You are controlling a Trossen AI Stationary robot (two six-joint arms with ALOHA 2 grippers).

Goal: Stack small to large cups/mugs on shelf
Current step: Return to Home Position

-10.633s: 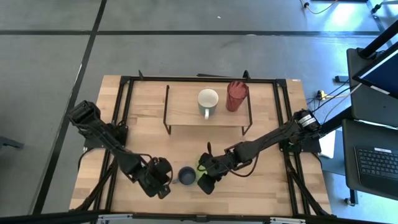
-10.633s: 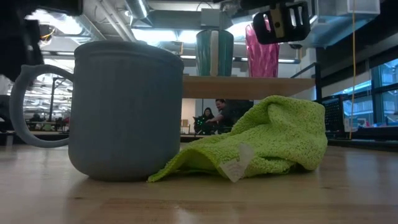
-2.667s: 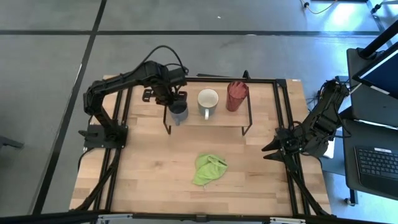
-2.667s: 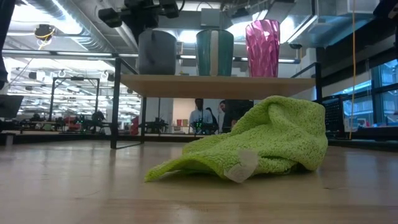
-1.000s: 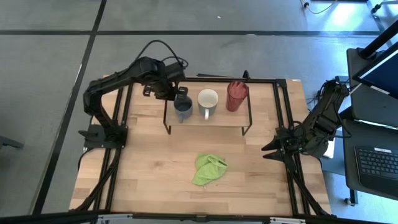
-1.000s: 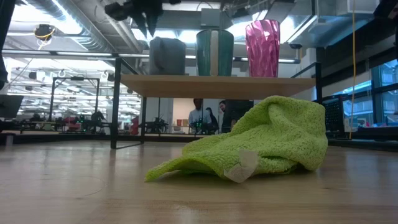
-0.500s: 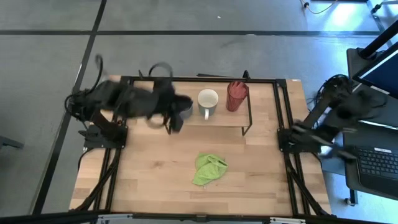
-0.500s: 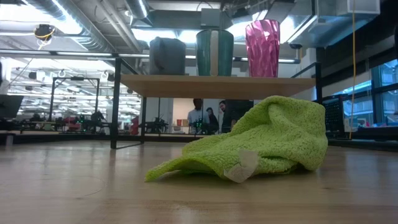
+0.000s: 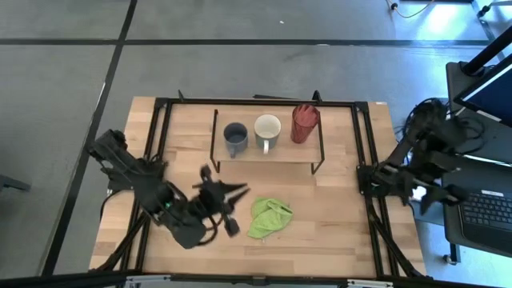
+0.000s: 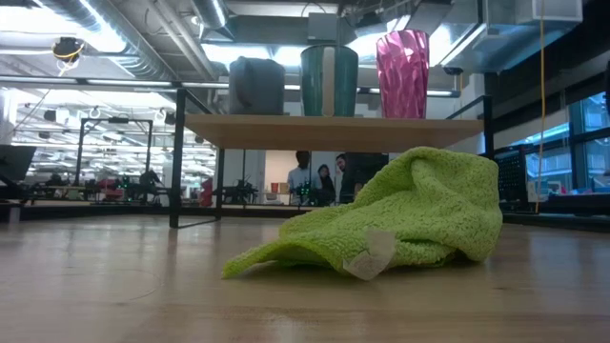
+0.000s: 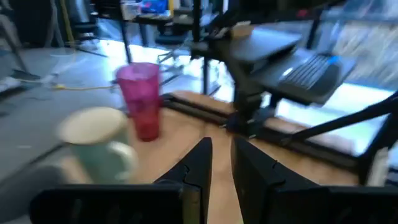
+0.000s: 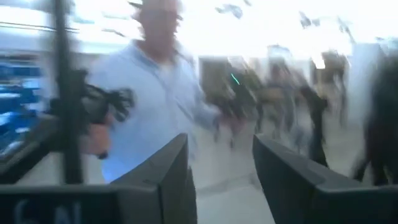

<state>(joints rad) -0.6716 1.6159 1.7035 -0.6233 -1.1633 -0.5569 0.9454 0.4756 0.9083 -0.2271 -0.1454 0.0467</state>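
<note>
The small grey-blue mug [image 9: 235, 138], the teal mug with a cream-white inside [image 9: 268, 129] and the red ribbed tumbler [image 9: 304, 122] stand upright in a row on the low wooden shelf [image 9: 276, 155]. In the low view they show as mug [image 10: 255, 86], mug [image 10: 329, 81] and tumbler [image 10: 402, 74] on the shelf board [image 10: 334, 131]. My left gripper [image 9: 234, 210] is high over the table's near left part, just left of the green cloth, with a narrow gap between its fingers [image 11: 221, 149]. My right gripper [image 9: 420, 194] is open [image 12: 221, 143] at the table's right edge.
A light green cloth [image 9: 268, 218] lies crumpled on the table in front of the shelf, large in the low view [image 10: 410, 214]. A laptop [image 9: 484, 212] is on a stand beyond the right edge. A person [image 12: 155, 93] shows in the right wrist view, beyond the table.
My left gripper has left the grey-blue mug at the shelf's left end and swung fast toward the table's near edge, ending left of the cloth. The mug stays upright on the shelf. My right gripper has swung outward, toward the table's right edge.
</note>
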